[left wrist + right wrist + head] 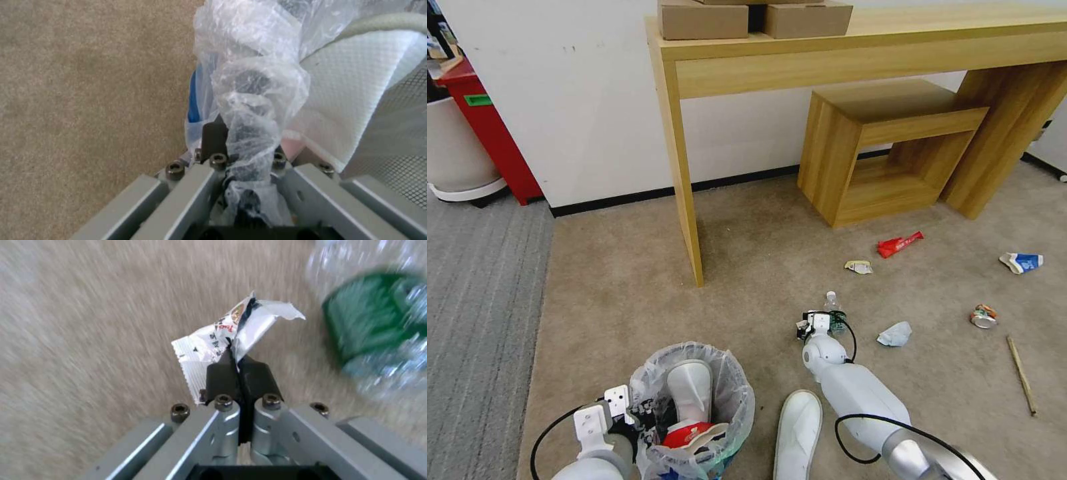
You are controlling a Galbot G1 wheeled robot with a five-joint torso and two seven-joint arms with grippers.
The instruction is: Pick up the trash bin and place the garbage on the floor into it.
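Clamped on the rim of the trash bin point(694, 407), my left gripper point(639, 415) holds it low at my left side over the tan floor point(627, 293). From my head camera, a white slipper point(690, 390) and something red sit inside the bin; a second slipper point(797, 433) lies on the carpet beside it. My right gripper point(810, 325) reaches down just beside a clear bottle point(832, 308). Farther off lie crumpled paper point(895, 334), a red wrapper point(899, 244), a crushed can point(982, 316), a blue-white carton point(1022, 262) and a wooden stick point(1020, 375).

At my left wrist, the fingers pinch the bin's crinkled plastic liner point(249, 110), which looks thin and slippery, so I judge the firm rim under it is the safer hold.

At my right wrist, the jaws are closed on a small white wrapper point(222, 340), limp and nearly weightless, gripped at its edge.
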